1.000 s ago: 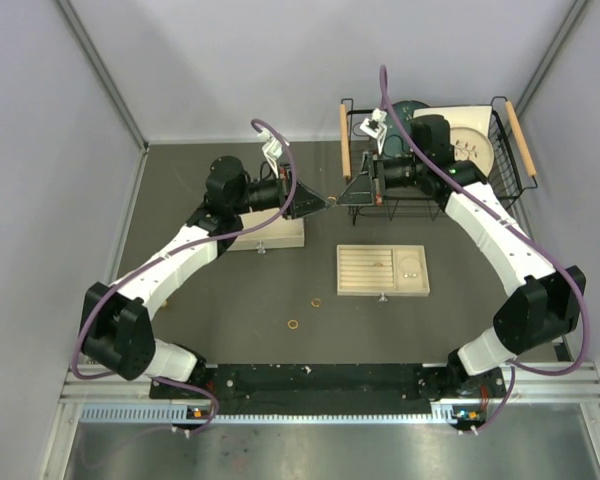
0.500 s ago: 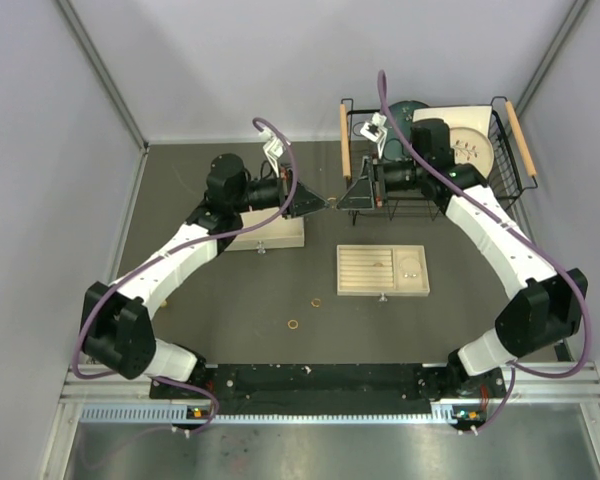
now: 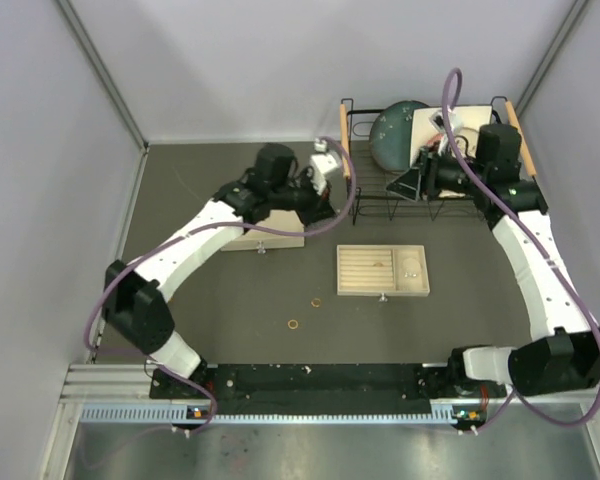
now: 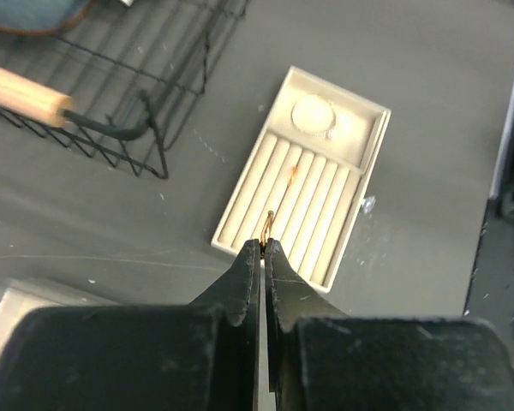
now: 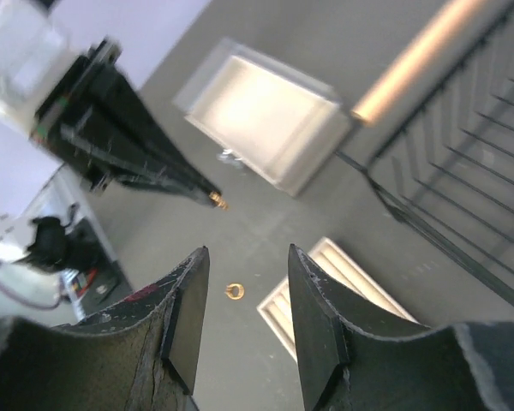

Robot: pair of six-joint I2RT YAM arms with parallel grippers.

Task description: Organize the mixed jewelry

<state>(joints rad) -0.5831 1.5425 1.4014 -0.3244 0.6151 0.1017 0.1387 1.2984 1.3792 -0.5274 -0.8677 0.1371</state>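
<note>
My left gripper point(image 4: 263, 244) is pinched shut on a tiny gold-amber ring point(image 4: 268, 224), which pokes out past the fingertips. It is held up off the dark grey table point(image 3: 230, 290). Beyond it lies the beige slotted jewelry tray point(image 4: 244, 205) (a small amber piece point(image 4: 293, 175), perhaps another ring, sits in one slot). My right gripper point(image 5: 247, 254) hangs with its fingers apart, holding nothing, by the black wire basket point(image 4: 146, 128). A second gold ring point(image 3: 316, 301) and a third gold ring point(image 3: 294, 324) lie on the table near the tray.

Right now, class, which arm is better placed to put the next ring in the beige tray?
The left arm: its jaws are shut on a gold ring, pointing toward the tray. The right arm's jaws stand open and empty by the wire basket.
</note>
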